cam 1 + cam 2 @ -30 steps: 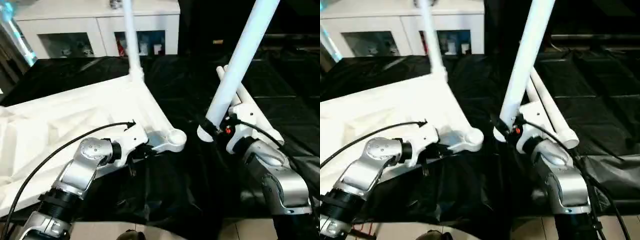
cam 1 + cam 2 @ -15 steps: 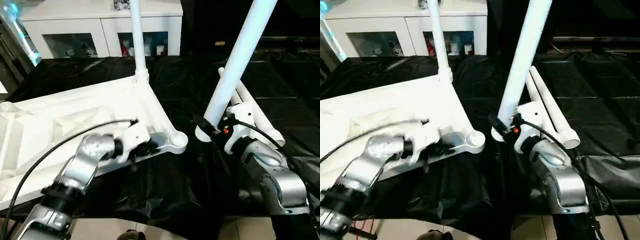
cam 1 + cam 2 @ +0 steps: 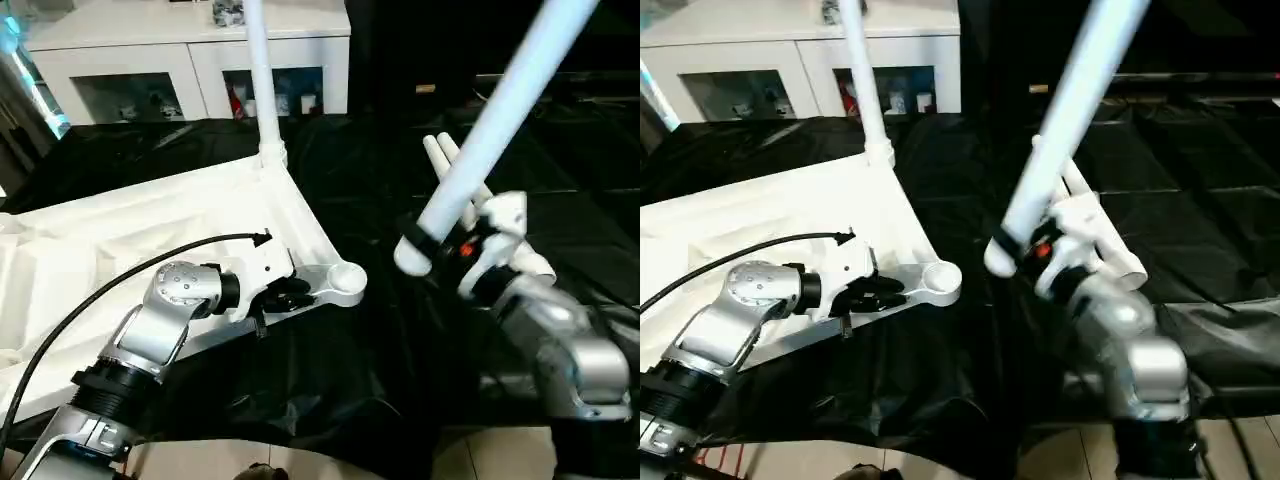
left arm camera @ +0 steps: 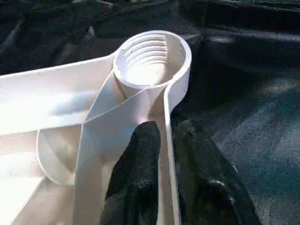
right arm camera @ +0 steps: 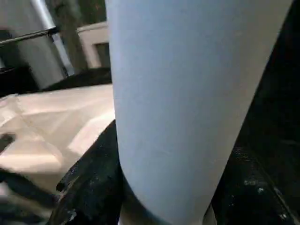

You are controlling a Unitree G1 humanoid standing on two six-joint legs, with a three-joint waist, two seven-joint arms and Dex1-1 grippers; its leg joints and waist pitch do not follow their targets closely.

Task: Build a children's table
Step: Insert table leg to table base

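The white plastic rectangular tabletop [image 3: 150, 225] lies upside down, ribbed side up, on the black sheet-covered work surface [image 3: 360, 360], and one long white round leg [image 3: 258, 80] already stands upright in its far corner. The near round corner socket [image 4: 151, 58] is empty; its inner wall shows thread ridges and nothing sits inside. The left gripper [image 4: 165, 140] is slightly open around the thin white rim wall of the tabletop just behind this socket, one black finger on each side of the wall. The right gripper [image 3: 440, 243] is closed around a second white tapered leg [image 3: 500, 110] near its thick lower end, and the leg leans away up and to the right, with its end hanging above the sheet, near the socket but apart from it. Two more white legs [image 3: 1110, 250] lie on the sheet behind the right hand. The main risk appears to be the tilt: if the leg meets the socket at this angle, the thread may cross or the end may push the tabletop sideways. The left fingers are only loosely around a thin wall, so the tabletop might slip or turn under such a push. The long leg could also swing against the standing leg.
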